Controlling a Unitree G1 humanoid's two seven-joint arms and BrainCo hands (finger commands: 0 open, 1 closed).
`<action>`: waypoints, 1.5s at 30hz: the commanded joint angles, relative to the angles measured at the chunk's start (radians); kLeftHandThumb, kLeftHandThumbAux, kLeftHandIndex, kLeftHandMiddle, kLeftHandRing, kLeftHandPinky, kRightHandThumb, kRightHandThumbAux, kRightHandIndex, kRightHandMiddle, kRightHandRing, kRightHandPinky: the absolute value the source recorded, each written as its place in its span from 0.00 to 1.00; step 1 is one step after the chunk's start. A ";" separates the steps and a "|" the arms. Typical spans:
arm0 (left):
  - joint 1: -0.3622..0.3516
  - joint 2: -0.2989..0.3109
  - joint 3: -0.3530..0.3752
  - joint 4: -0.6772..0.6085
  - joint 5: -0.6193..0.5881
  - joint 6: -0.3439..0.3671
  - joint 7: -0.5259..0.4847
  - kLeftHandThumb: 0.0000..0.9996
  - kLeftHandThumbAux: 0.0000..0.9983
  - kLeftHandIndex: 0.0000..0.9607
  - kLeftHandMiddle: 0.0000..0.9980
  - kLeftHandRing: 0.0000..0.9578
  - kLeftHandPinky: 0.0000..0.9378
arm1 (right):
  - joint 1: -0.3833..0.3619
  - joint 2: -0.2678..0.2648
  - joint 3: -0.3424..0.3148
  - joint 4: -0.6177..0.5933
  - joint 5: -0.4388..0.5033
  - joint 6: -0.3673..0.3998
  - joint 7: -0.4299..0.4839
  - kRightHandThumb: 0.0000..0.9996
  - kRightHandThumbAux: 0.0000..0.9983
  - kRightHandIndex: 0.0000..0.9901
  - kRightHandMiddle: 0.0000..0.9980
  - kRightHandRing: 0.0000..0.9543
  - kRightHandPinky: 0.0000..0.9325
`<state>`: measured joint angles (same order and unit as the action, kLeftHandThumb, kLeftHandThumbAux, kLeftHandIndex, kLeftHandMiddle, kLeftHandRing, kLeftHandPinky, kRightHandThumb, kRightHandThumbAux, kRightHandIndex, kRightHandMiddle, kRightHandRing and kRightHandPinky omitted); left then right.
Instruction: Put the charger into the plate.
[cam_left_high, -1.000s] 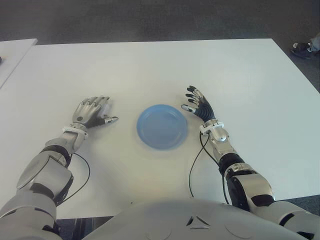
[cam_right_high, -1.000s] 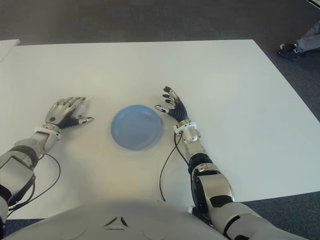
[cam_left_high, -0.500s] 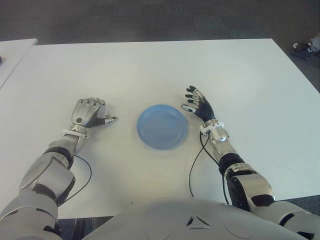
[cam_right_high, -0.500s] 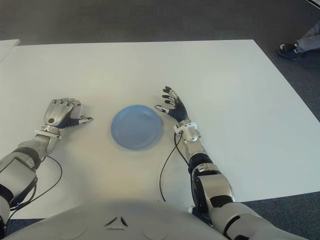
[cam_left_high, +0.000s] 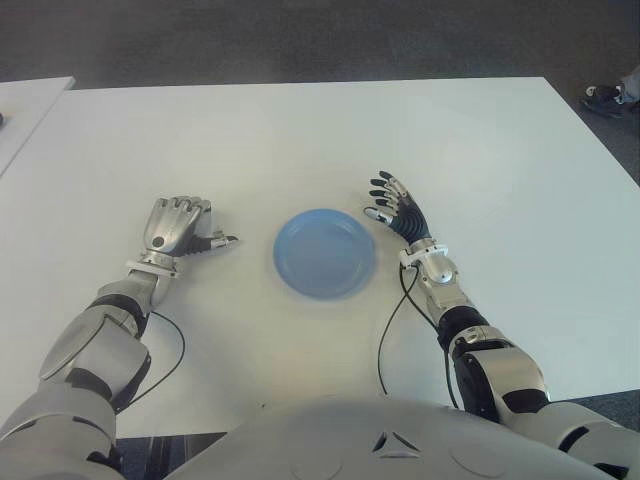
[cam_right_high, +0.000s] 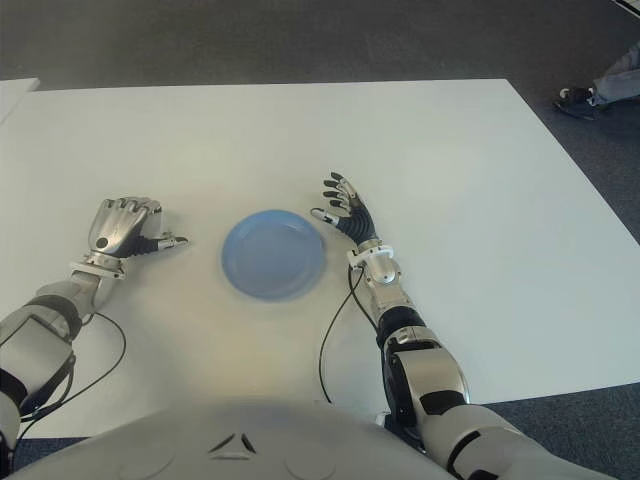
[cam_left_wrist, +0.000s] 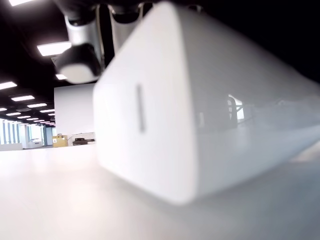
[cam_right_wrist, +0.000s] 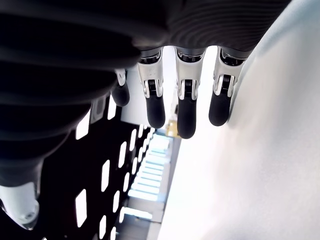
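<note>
Charger (cam_left_wrist: 200, 115) hidden under left hand (cam_left_high: 178, 226)

A glossy white plastic charger (cam_left_wrist: 200, 115) sits on a smooth, matt white table (cam_left_high: 300, 140), its casing mirroring the room. The left hand (cam_left_high: 178, 226), of brushed silvery metal, curls over it. Beside a matt blue plate (cam_left_high: 324, 253), plastic by the look of it, the right hand (cam_left_high: 398, 209) shows ribbed black rubbery pads and metal knuckles.

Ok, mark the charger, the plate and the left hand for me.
charger (cam_left_wrist: 200, 125): left wrist view, on its white side face.
plate (cam_left_high: 325, 252): left eye view, centre of the blue dish.
left hand (cam_left_high: 178, 225): left eye view, on the curled knuckles.
</note>
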<state>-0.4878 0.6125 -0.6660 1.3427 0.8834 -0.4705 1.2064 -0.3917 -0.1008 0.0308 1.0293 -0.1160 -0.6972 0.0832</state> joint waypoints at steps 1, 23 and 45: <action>0.009 -0.011 0.009 0.006 -0.003 -0.005 0.027 0.20 0.47 0.93 0.93 0.96 0.99 | 0.080 0.007 0.012 0.065 -0.013 0.037 -0.002 0.09 0.57 0.01 0.20 0.25 0.25; -0.005 0.002 0.025 -0.002 -0.004 -0.057 0.071 0.18 0.46 0.93 0.93 0.96 0.99 | 0.075 0.010 0.015 0.067 -0.005 0.042 0.002 0.08 0.55 0.00 0.23 0.28 0.26; -0.133 0.109 0.091 -0.294 -0.012 -0.207 -0.101 0.31 0.37 0.92 0.92 0.94 0.98 | 0.042 0.016 0.007 0.107 0.005 0.058 0.015 0.10 0.56 0.00 0.18 0.24 0.26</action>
<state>-0.6293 0.7141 -0.5848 1.1262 0.8638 -0.6799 1.1489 -0.4164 -0.0970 0.0372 1.0666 -0.1125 -0.7024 0.0885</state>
